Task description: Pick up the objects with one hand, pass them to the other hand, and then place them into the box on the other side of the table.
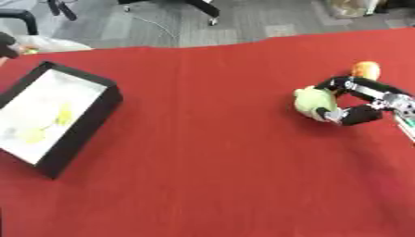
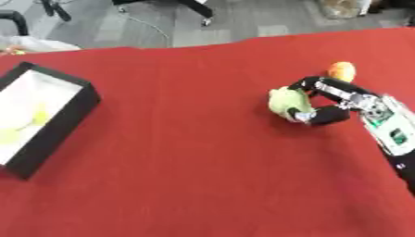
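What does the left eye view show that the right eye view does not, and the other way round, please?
Only the left eye view shows a dark shape at the far left edge, beside the pale thing beyond the table.

Only the right eye view shows the green panel on the right forearm, and more of that arm.

Both show the red table, the black box on the left with yellowish things inside, the orange object, and the right hand curled round the green object. The left hand appears only in the left eye view, as the dark shape at the edge.
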Controlling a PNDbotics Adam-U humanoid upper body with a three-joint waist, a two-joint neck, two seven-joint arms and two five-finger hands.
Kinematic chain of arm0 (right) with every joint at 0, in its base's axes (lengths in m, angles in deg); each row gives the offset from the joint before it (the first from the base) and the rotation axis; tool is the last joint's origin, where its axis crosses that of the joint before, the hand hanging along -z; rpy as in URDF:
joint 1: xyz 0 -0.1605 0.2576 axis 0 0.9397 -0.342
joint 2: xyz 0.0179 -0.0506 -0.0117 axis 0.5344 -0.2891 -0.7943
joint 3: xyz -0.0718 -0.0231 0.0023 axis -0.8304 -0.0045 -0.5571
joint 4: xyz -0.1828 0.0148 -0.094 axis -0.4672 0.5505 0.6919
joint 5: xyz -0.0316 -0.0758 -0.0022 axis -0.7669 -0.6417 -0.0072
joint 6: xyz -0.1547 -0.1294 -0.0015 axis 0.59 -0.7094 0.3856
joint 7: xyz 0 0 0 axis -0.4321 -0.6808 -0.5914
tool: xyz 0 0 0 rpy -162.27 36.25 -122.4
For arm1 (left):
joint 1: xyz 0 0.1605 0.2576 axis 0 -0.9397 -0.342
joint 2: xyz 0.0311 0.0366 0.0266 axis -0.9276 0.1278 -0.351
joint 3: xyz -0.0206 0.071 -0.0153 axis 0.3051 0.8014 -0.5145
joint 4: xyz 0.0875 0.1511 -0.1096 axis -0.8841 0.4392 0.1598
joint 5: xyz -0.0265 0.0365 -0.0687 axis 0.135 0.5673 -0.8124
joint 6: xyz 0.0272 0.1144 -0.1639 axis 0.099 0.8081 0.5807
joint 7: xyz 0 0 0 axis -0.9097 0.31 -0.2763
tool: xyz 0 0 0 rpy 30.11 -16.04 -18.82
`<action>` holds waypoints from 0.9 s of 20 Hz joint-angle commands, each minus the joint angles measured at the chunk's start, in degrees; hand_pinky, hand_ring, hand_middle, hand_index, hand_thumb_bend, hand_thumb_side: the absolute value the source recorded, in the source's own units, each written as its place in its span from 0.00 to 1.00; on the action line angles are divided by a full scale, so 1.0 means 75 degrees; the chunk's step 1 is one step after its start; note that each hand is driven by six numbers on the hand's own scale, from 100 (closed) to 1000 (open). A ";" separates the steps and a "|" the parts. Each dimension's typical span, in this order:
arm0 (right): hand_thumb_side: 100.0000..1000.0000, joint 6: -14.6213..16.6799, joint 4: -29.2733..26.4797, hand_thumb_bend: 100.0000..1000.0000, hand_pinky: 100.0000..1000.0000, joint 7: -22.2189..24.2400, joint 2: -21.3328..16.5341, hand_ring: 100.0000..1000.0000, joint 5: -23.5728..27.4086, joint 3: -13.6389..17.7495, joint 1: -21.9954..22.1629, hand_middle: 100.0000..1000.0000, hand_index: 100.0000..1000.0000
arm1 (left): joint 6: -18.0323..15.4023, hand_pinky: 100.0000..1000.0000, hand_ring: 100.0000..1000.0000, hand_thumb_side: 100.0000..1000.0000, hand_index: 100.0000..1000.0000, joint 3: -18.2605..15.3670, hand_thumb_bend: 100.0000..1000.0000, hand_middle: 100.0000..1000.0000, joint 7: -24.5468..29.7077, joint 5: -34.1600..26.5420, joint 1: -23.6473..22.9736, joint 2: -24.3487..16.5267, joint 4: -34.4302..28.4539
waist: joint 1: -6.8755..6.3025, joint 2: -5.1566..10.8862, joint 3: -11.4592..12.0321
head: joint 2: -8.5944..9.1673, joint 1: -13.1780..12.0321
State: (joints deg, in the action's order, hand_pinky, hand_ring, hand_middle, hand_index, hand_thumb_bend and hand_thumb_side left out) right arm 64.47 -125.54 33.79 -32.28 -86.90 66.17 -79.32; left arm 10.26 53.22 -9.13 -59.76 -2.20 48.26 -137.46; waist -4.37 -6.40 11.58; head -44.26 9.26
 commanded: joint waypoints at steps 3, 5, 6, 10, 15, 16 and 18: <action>0.00 0.0011 0.0031 0.00 0.76 -0.0324 -0.0047 0.75 -0.0362 0.0004 -0.0015 0.61 0.57 | -0.0011 0.39 0.45 0.64 0.79 0.0014 0.57 0.56 0.0030 0.0013 0.0110 -0.0078 -0.0147 | 0.0029 -0.0025 -0.0036 | 0.0019 -0.0047; 0.00 -0.0045 0.0030 0.00 0.74 -0.0682 -0.0044 0.69 -0.0494 0.0024 0.0001 0.47 0.43 | -0.0016 0.39 0.45 0.64 0.79 0.0017 0.56 0.56 0.0032 0.0024 0.0107 -0.0082 -0.0147 | 0.0026 -0.0021 -0.0051 | 0.0019 -0.0061; 0.00 -0.0076 0.0030 0.00 0.74 -0.0884 -0.0043 0.69 -0.0552 0.0031 0.0014 0.47 0.43 | -0.0018 0.39 0.45 0.64 0.79 0.0018 0.56 0.56 0.0032 0.0027 0.0106 -0.0083 -0.0147 | 0.0025 -0.0019 -0.0058 | 0.0019 -0.0062; 0.00 -0.0247 -0.0005 0.00 0.67 -0.1821 -0.0043 0.60 -0.0584 0.0125 0.0083 0.30 0.21 | -0.0031 0.39 0.44 0.64 0.79 0.0023 0.56 0.56 0.0033 0.0023 0.0085 -0.0098 -0.0147 | 0.0030 -0.0002 -0.0109 | 0.0019 -0.0087; 0.00 -0.0392 -0.0401 0.00 0.63 -0.2531 -0.0131 0.56 -0.0118 0.0313 0.0256 0.26 0.12 | -0.0018 0.38 0.44 0.63 0.78 0.0004 0.57 0.56 0.0030 0.0061 -0.0063 -0.0149 -0.0147 | 0.0066 0.0041 -0.0238 | 0.0019 -0.0148; 0.00 -0.0410 -0.0563 0.00 0.63 -0.2581 -0.0151 0.56 0.0037 0.0374 0.0289 0.26 0.12 | -0.0004 0.38 0.44 0.63 0.78 -0.0008 0.57 0.56 0.0025 0.0081 -0.0117 -0.0162 -0.0147 | 0.0077 0.0051 -0.0271 | 0.0019 -0.0166; 0.00 -0.0470 -0.0889 0.00 0.62 -0.2634 -0.0178 0.55 0.0378 0.0482 0.0347 0.25 0.11 | 0.0018 0.38 0.44 0.63 0.78 -0.0042 0.56 0.56 0.0005 0.0123 -0.0236 -0.0184 -0.0146 | 0.0099 0.0066 -0.0330 | 0.0019 -0.0217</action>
State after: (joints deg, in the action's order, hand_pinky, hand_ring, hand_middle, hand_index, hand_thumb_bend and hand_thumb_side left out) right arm 61.11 -129.91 14.69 -31.38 -85.54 68.59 -76.21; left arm 10.33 53.18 -8.98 -59.11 -4.38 48.22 -137.46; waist -4.36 -6.40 8.99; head -44.26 7.95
